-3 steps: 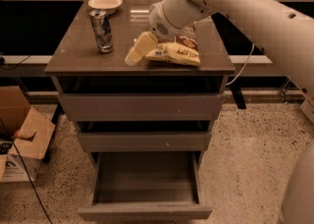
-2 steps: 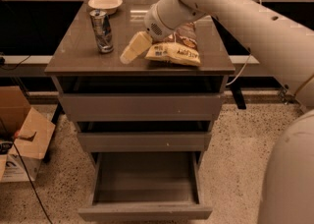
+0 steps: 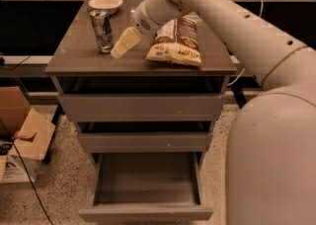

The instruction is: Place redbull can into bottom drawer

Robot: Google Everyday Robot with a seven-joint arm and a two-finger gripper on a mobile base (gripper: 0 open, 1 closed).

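standing on desk (image 3: 74, 54): one silver-blue redbull can (image 3: 102, 30) | hovering beside: claw (image 3: 124, 44), opening unclear | gaping open: one bottom drawer (image 3: 146, 213)

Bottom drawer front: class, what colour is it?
Bottom drawer: plain grey, camera view; gripper beside redbull can.
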